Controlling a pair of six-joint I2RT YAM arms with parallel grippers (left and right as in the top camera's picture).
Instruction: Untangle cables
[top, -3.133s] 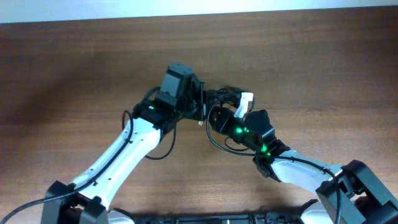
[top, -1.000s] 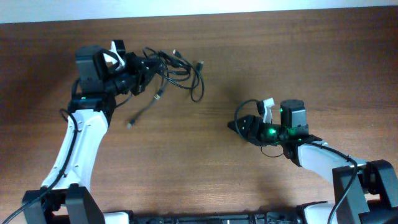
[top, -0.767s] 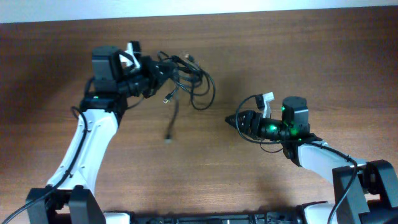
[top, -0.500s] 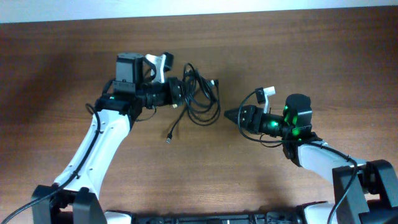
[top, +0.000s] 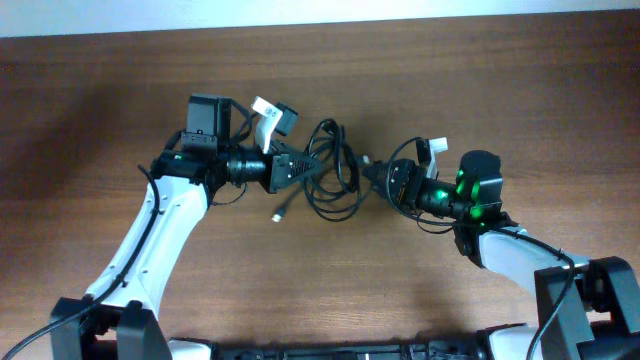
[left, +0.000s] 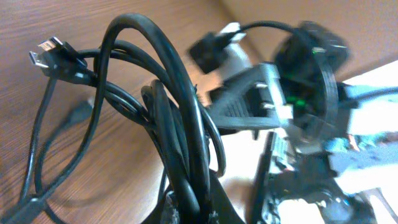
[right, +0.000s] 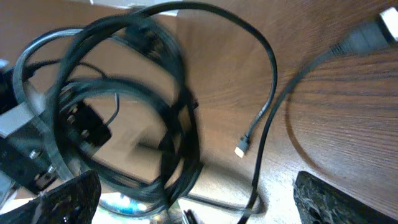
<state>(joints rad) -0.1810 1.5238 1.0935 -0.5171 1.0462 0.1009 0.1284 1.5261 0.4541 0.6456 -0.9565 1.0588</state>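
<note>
Cables (top: 338, 165): one tangled bundle, none freed.
Left gripper (top: 303, 168): clamped on the cables.
Right gripper (top: 372, 176): spread apart beside them.

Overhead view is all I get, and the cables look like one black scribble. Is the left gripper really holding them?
Observer: Yes. In the left wrist view the cables come up in one bunch right out of the left gripper, which is closed on them.
Operator: Is the right gripper grabbing too?
Observer: No. The right wrist view shows the right gripper open, its fingers far apart, with the cables just in front of it.
Operator: Is there a plug sticking out?
Observer: Yes. The left wrist view shows a flat silver plug poking out to one side of the bunch.
</note>
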